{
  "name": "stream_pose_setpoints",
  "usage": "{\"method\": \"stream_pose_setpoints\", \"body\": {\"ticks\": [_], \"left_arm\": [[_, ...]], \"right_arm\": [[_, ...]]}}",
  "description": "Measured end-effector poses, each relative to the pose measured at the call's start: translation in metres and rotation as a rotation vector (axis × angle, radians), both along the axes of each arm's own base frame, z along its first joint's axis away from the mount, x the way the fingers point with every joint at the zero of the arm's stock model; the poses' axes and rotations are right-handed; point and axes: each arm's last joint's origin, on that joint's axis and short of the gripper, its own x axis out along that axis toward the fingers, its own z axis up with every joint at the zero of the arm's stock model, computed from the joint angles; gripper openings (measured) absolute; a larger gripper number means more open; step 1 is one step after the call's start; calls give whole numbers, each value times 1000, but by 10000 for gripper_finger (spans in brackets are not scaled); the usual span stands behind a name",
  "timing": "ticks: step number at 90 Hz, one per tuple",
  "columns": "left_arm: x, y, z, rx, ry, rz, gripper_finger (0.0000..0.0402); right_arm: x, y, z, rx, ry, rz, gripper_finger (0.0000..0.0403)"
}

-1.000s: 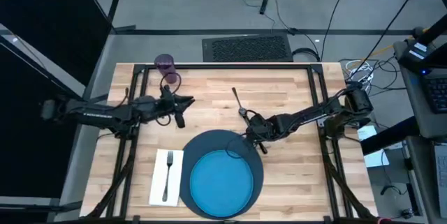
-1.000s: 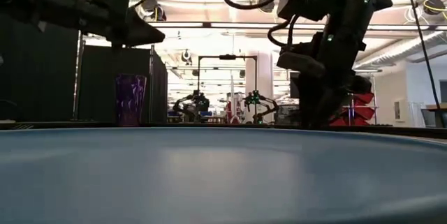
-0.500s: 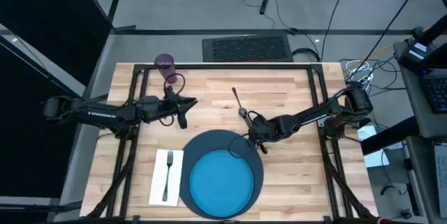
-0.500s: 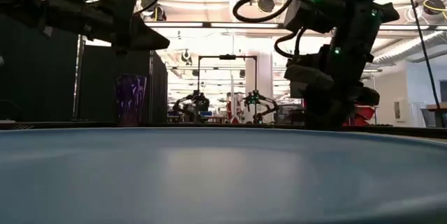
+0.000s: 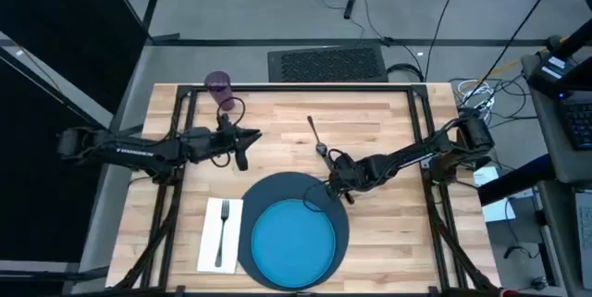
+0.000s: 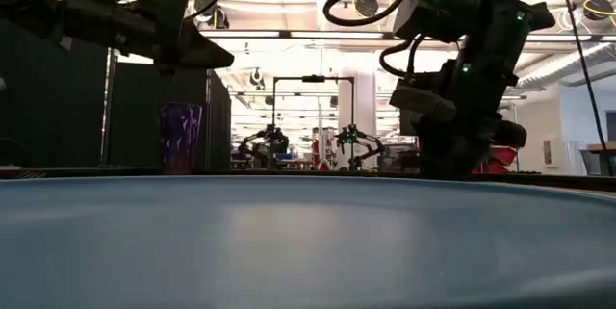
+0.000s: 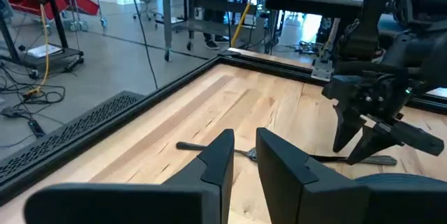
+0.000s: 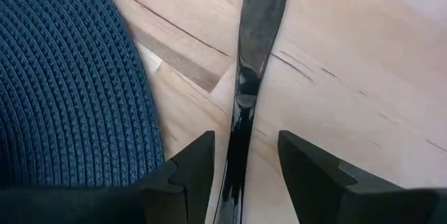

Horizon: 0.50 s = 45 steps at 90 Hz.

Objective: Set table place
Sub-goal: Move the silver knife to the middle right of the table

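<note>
High view: wooden bench (image 5: 388,241) with slate-blue woven mat (image 5: 277,191) at 6 o'clock, bright blue plate (image 5: 294,240) on it, white napkin (image 5: 211,241) bearing a fork (image 5: 222,232) just beside the mat at 9 o'clock. Purple cup (image 5: 218,87) at the far corner, 11 o'clock. A dark-handled utensil (image 5: 314,130) near centre, long axis roughly 11-to-5 o'clock. Right gripper (image 5: 335,182) low at the mat's 1 o'clock edge; left gripper (image 5: 248,137) hovering well apart, toward 10 o'clock from the plate. Right arm judged far nearer to the cutlery.

Low view: blue plate rim (image 6: 289,242) across the foreground, cup (image 6: 180,138) upright behind it, left gripper (image 6: 197,54) raised, right gripper (image 6: 452,160) down at bench level behind the rim.

Left wrist view: own jaws (image 7: 241,165) narrowly parted, holding nothing; utensil (image 7: 209,147) flat on the planks ahead; right gripper (image 7: 360,140) beyond, tips at a second utensil handle (image 7: 370,159).

Right wrist view: jaws (image 8: 241,161) parted narrowly, straddling a metal knife (image 8: 253,49) without visible contact; knife flat on the wood, long axis straight ahead between the fingers (image 8: 192,161), just beside the mat edge (image 8: 77,77). Judged step: closing on the knife; axis already aligned with the gap, so squeeze across the width called for. Thin flat stock judged liable to slip.
</note>
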Motion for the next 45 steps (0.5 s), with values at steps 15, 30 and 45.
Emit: {"method": "stream_pose_setpoints", "body": {"ticks": [15,30,45], "left_arm": [[0,0,0,0,0,0,47],[0,0,0,0,-1,0,47],[0,0,0,0,-1,0,47]], "right_arm": [[0,0,0,2,-2,-5,144],[0,3,0,4,-11,-13,144],[0,4,0,6,-21,-38,144]]}}
